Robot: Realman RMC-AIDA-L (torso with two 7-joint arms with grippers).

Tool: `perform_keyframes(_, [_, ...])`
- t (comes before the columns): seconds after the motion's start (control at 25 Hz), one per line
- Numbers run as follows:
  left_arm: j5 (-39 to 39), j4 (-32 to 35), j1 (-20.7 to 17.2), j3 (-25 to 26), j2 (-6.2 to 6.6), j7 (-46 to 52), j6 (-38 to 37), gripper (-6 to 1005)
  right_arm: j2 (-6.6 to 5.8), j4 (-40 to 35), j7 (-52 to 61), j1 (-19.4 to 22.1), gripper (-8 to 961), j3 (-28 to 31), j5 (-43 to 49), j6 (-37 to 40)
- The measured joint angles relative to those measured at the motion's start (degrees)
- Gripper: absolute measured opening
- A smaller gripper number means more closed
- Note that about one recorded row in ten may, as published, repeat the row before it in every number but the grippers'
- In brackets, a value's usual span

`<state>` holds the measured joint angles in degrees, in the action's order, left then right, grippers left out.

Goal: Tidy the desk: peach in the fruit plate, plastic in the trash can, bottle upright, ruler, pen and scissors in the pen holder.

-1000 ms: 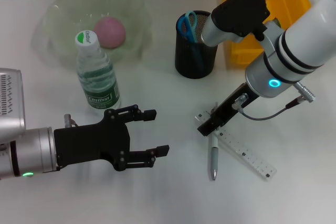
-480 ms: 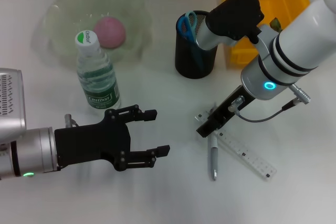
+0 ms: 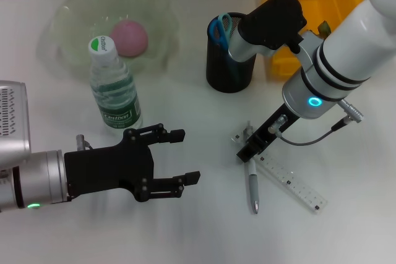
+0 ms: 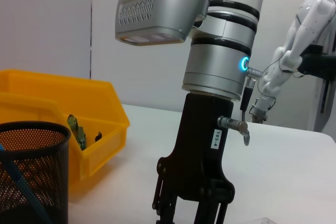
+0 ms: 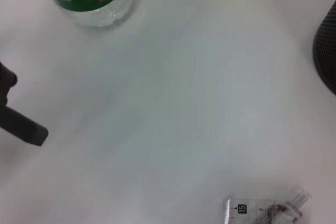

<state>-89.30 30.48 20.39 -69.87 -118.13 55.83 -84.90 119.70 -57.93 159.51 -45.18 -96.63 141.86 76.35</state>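
Head view: I am watching the right gripper (image 3: 249, 151) pressing down at the far end of the clear ruler (image 3: 289, 180) and the top of the pen (image 3: 252, 185), toward the table's (image 3: 185, 233) front right; I cannot tell how its fingers are standing. Left gripper (image 3: 184, 156) is hovering spread apart near the front left. Water bottle (image 3: 113, 88) is standing upright, peach (image 3: 129, 37) sitting in the fruit plate (image 3: 74, 10), scissors (image 3: 219, 28) in the mesh pen holder (image 3: 229, 69).

Left gripper (image 3: 185, 156) fingers spread, right gripper (image 3: 246, 153) pointing down
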Motion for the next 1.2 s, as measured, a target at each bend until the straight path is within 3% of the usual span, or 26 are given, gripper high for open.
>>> perform_keyframes(0.56, [0.0, -0.87, 0.05, 0.03, 0.01, -1.37, 0.1, 805, 0.01, -0.57, 1.17, -0.55, 377, 0.27, 0.11, 1.29])
perform_keyframes(0.68, [0.0, -0.87, 0.06, 0.14, 0.0, -1.32, 0.04, 805, -0.19, -3.36, 1.55, 0.49, 376, 1.23, 0.15, 2.44])
perform_keyframes(1.0, [0.0, -0.87, 0.09, 0.41, -0.01, -1.05, -0.18, 805, -0.52, -18.59, -0.78, 4.57, 385, 13.42, 0.32, 6.9])
perform_keyframes(1.2, [0.03, -0.87, 0.13, 0.44, -0.22, -1.03, -0.23, 805, -0.47, -28.5, -5.69, 7.01, 393, 20.58, 0.26, 2.77])
